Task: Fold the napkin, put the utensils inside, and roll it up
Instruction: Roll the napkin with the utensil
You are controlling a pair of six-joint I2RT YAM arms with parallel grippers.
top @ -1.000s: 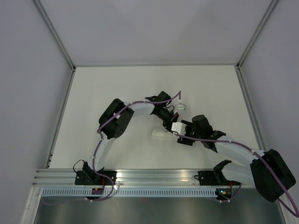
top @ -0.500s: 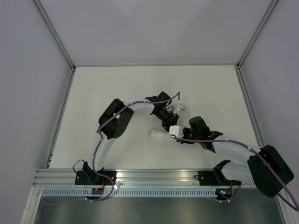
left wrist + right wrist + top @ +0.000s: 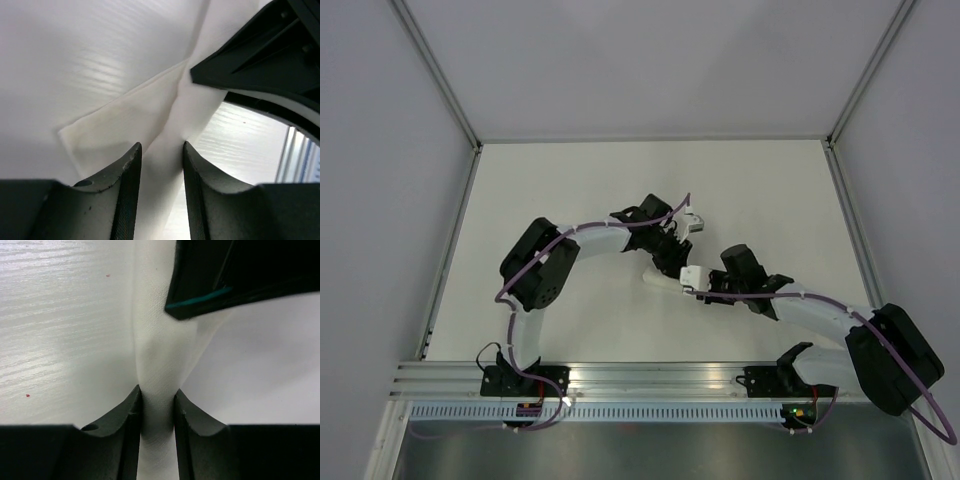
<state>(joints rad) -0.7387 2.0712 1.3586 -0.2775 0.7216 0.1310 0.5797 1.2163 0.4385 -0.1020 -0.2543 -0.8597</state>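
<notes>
White surface (image 3: pixel 570 200) takes up most of the overhead shot, and as far as I can see there's nothing on it except the cloth. Both arms lean in and meet near the middle, left arm (image 3: pixel 590 235) curling in from its side and right arm (image 3: pixel 810 312) stretched low across from the other.

The napkin (image 3: pixel 658 284) sits right between their tips. It's no flat square any more; from above it looks like a short, narrow bundle, so I'd say the folding is done and the rolling is at least partly there.

The right jaws are closed down on a raised ridge of the cloth, with fabric squeezed tight between the pads. The left jaws stand partway open, straddling the same ridge a bit further along, with the cloth lying between them. To me it looks loose, not clamped.

In the left wrist view one flat flap (image 3: pixel 120 120) lies spread on the surface beside the ridge, so the roll isn't tidy yet.

No utensils show in any view. They could be wrapped inside, but I can't tell. My guess is what's left is tucking that flap in and finishing the roll.
</notes>
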